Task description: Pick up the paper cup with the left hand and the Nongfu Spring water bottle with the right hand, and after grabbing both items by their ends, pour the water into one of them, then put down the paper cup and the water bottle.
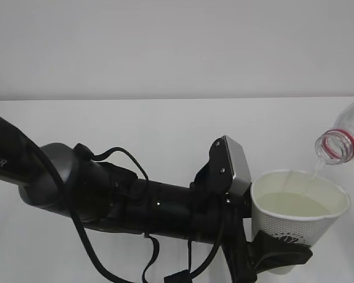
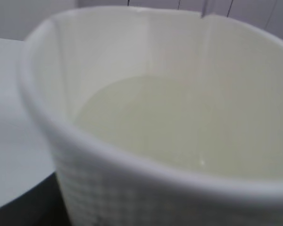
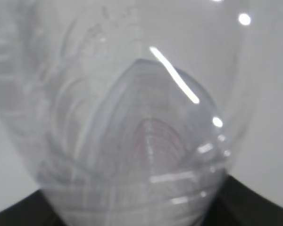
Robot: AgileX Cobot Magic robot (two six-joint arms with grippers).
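- The Nongfu Spring water bottle [image 1: 343,138] is at the right edge of the exterior view, tipped so its long axis runs down and to the left; its open mouth, ringed in red, points down toward the cup.
- A thin stream of water [image 1: 316,170] falls from the mouth past the cup's far right rim; pale liquid [image 1: 292,204] already lies inside the cup.
- The paper cup [image 1: 295,221] stands upright, mouth up, held clear above the white table [image 1: 165,130], just below and left of the bottle's mouth.
- The left hand [image 1: 280,254] grips the cup low on its wall: black fingers wrap its lower part, jaws set wide to the cup's width.
- The left wrist view looks into the cup [image 2: 170,94] from close by, its rim filling the frame.
- The right wrist view is filled with the bottle's clear ribbed body [image 3: 132,122], blurred; dark gripper parts show at the bottom corners.
- The right hand's jaws themselves are hidden, but it holds the bottle at its base end.
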